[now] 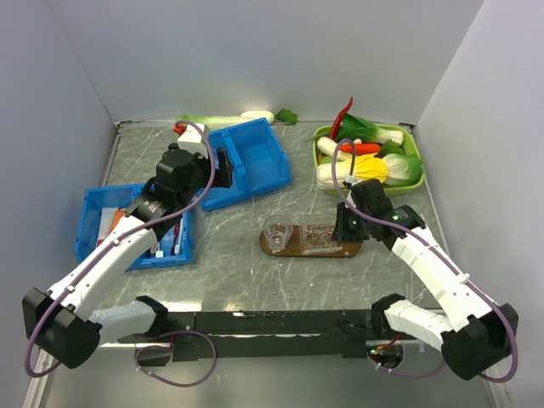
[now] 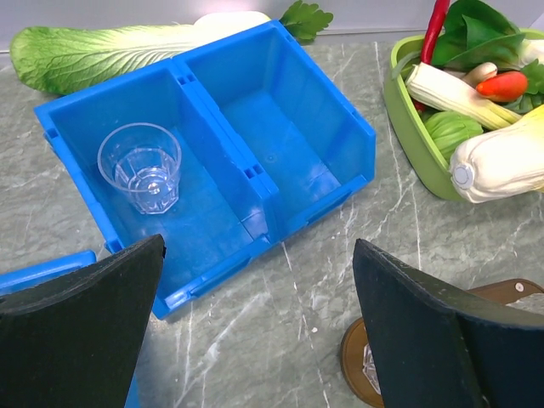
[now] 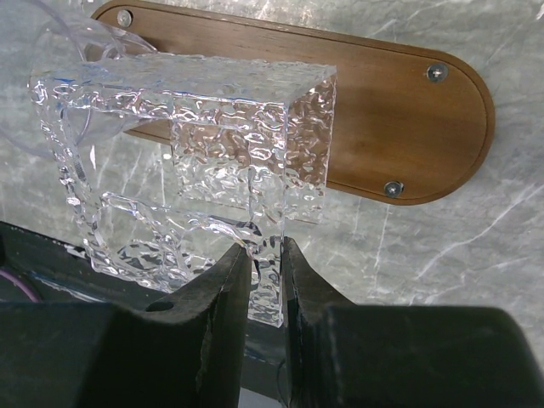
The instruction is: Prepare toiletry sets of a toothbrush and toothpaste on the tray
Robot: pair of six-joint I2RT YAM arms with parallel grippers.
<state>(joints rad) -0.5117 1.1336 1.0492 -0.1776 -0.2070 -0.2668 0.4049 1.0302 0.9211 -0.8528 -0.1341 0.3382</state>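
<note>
Nearest the arms, the right fingers (image 3: pixel 225 289) are closed in a pinch on the near wall of a square, ripple-textured clear cup (image 3: pixel 229 153), one finger inside the wall and one outside. That cup sits over the middle of the wooden tray (image 3: pixel 408 110). Whether its base already rests on the wood cannot be told from these views. The tray's long axis runs crosswise to the fingers. A round clear cup (image 1: pixel 276 231) stands on its left end, and the right end is bare, on the side closer to the right arm. Further back on the left, the left fingers (image 2: pixel 85 314) are spread wide and hold nothing above the bench (image 2: pixel 280 306). Ahead of them and off to their left, an upright round cup (image 2: pixel 140 166) stands in the left compartment of a blue bin (image 2: pixel 280 127), so the left arm is the nearer one to reach it.
</note>
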